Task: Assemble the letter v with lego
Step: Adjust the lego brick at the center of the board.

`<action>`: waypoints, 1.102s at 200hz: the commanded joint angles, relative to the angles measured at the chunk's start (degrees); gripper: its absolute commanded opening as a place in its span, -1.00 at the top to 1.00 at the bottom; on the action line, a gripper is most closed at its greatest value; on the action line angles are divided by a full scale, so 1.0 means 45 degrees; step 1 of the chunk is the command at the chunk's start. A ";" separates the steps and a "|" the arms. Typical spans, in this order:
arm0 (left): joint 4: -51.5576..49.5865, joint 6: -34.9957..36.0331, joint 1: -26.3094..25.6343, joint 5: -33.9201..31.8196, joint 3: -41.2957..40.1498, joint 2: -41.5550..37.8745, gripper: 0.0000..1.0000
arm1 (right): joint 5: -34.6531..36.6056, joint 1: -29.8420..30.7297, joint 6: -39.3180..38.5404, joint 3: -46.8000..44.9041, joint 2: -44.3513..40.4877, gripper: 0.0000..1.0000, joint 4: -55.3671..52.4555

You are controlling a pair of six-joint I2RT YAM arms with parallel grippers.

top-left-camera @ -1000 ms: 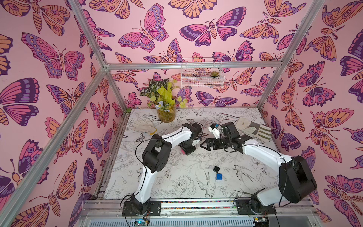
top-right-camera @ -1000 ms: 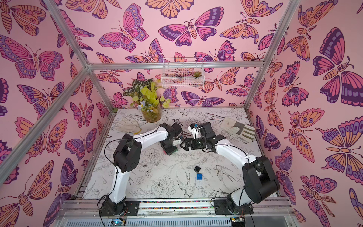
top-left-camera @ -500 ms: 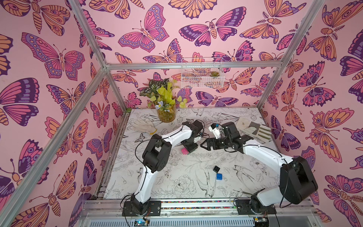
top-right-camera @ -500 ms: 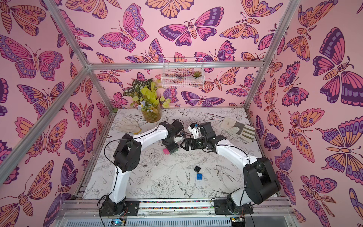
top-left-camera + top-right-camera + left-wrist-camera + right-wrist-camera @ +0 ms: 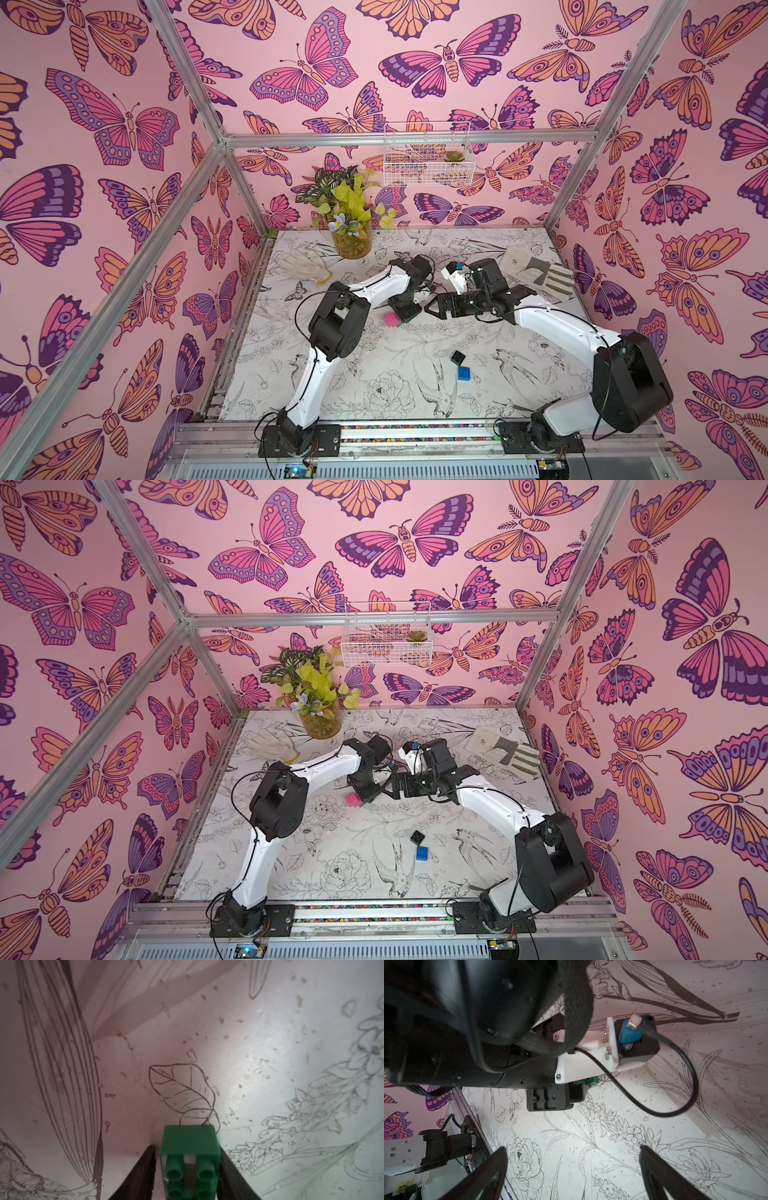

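Left gripper [image 5: 187, 1148] pinches the green brick [image 5: 190, 1140], probably to join it to the pink brick [image 5: 391, 320] just below centre in a top view; right gripper [image 5: 573, 1147] gapes wide.

Left arm [image 5: 311, 382], right arm [image 5: 557, 328]: white link shells, black joint housings, thin black cables [image 5: 685, 1095]; black base plates [image 5: 328, 436]; white camera bracket [image 5: 581, 1066], silver screws [image 5: 607, 1054], blue plug [image 5: 629, 1032]; right gripper [image 5: 573, 1149] fingers black, tapered

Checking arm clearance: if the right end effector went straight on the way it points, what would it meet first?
The right end effector, open, would probably meet the left end effector first, which has a green brick between its fingers. Nothing shows between them, though depth is unclear.
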 commanded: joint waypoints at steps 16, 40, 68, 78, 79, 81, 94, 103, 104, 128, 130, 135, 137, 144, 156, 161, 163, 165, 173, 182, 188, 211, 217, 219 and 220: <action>-0.0337 0.0833 0.0143 0.0648 -0.1065 -0.0135 0.28 | -0.0047 0.0081 -0.0079 -0.0078 -0.0327 -0.98 -0.0130; -0.0102 0.1834 0.0224 0.1072 -0.1681 -0.0606 0.28 | 0.0031 0.0083 -0.0088 -0.0117 -0.0424 -0.98 -0.0166; 0.0654 0.3519 0.0244 0.1441 -0.2650 -0.1248 0.27 | 0.0262 0.0088 0.0019 -0.0142 -0.0450 -0.98 -0.0117; 0.0745 0.3883 0.0245 0.1214 -0.2689 -0.1224 0.25 | 0.0385 0.0084 0.0056 -0.0138 -0.0430 -0.98 -0.0155; 0.0737 0.3914 0.0235 0.1197 -0.2677 -0.1206 0.25 | 0.0401 0.0086 0.0057 -0.0138 -0.0428 -0.98 -0.0161; 0.0732 0.3986 0.0252 0.1159 -0.2669 -0.1183 0.25 | 0.0438 0.0087 0.0068 -0.0137 -0.0416 -0.98 -0.0176; 0.0759 0.4425 0.0308 0.1087 -0.2547 -0.1029 0.24 | 0.1064 0.0103 0.0160 -0.0051 -0.0370 -0.98 -0.0430; 0.0752 0.4645 0.0422 0.1291 -0.2350 -0.0875 0.24 | 0.1576 0.0114 0.0247 0.0049 -0.0294 -0.98 -0.0715; 0.0751 0.4676 0.0431 0.1304 -0.2332 -0.0856 0.24 | 0.1632 0.0120 0.0250 0.0064 -0.0291 -0.98 -0.0734; 0.0874 0.5348 0.0605 0.1001 -0.1673 -0.0124 0.23 | 0.3743 0.0146 0.0692 0.0479 -0.0056 -0.98 -0.2122; 0.0883 0.5390 0.0618 0.0989 -0.1627 -0.0058 0.22 | 0.3876 0.0146 0.0686 0.0486 -0.0030 -0.98 -0.2204; 0.0900 0.5506 0.0663 0.0939 -0.1476 0.0115 0.22 | 0.4255 0.0158 0.0724 0.0488 -0.0035 -0.98 -0.2406; 0.0890 0.5546 0.0671 0.0919 -0.1421 0.0172 0.22 | 0.4399 0.0164 0.0772 0.0488 -0.0035 -0.98 -0.2490; 0.0986 0.5683 0.0752 0.0888 -0.1234 0.0324 0.22 | 0.4873 0.0163 0.0867 0.0461 -0.0049 -0.98 -0.2808; 0.1133 0.5851 0.0879 0.0981 -0.0960 0.0452 0.21 | 0.5469 0.0181 0.1021 0.0328 -0.0112 -0.98 -0.3194; 0.1144 0.5892 0.0949 0.1012 -0.0802 0.0519 0.20 | 0.5600 0.0184 0.1043 0.0271 -0.0140 -0.98 -0.3313; 0.1146 0.5911 0.0963 0.1021 -0.0740 0.0537 0.20 | 0.5658 0.0195 0.1042 0.0243 -0.0159 -0.98 -0.3342; 0.1151 0.5941 0.0976 0.1037 -0.0680 0.0556 0.20 | 0.5727 0.0202 0.1046 0.0212 -0.0183 -0.98 -0.3373; 0.1140 0.6057 0.1016 0.1011 -0.0517 0.0582 0.20 | 0.6007 0.0241 0.1124 0.0062 -0.0309 -0.98 -0.3480; 0.1152 0.6130 0.1062 0.1027 -0.0404 0.0535 0.18 | 0.6227 0.0242 0.1256 -0.0093 -0.0483 -0.98 -0.3561; 0.1152 0.6166 0.1101 0.1080 -0.0347 0.0495 0.17 | 0.6291 0.0262 0.1321 -0.0215 -0.0584 -0.98 -0.3510; 0.1269 0.6250 0.1131 0.0886 -0.0366 0.0383 0.06 | 0.6097 0.0258 0.1512 -0.0315 -0.0688 -0.98 -0.3317; 0.1308 0.6235 0.1157 0.0877 -0.0362 0.0374 0.04 | 0.6017 0.0281 0.1532 -0.0292 -0.0645 -0.98 -0.3289; 0.1314 0.6231 0.1156 0.0860 -0.0371 0.0374 0.04 | 0.6011 0.0282 0.1526 -0.0278 -0.0627 -0.98 -0.3267; 0.1315 0.6231 0.1159 0.0863 -0.0376 0.0374 0.03 | 0.5998 0.0283 0.1534 -0.0276 -0.0614 -0.98 -0.3270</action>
